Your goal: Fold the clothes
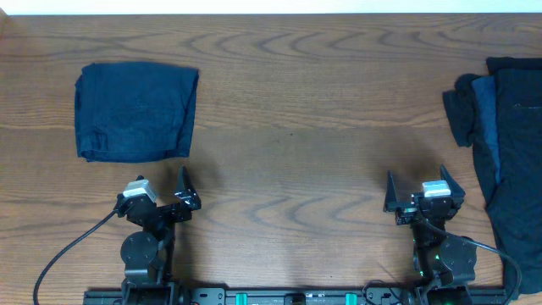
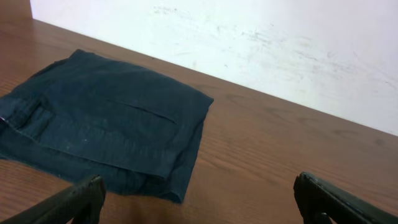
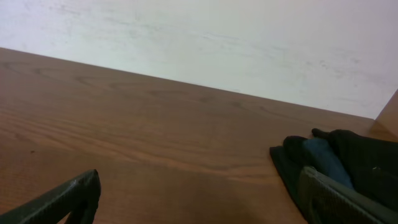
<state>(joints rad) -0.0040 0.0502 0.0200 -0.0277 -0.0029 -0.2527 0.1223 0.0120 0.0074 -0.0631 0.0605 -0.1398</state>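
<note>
Left fingers: wide apart, empty.
Right fingers: wide apart, empty.
Approach: I'd pinch one edge of the rumpled dark cloth heap, right.

Overhead we look straight down at the table; wrist views (low, close) face the wall, left sharing the folded clothes.
</note>
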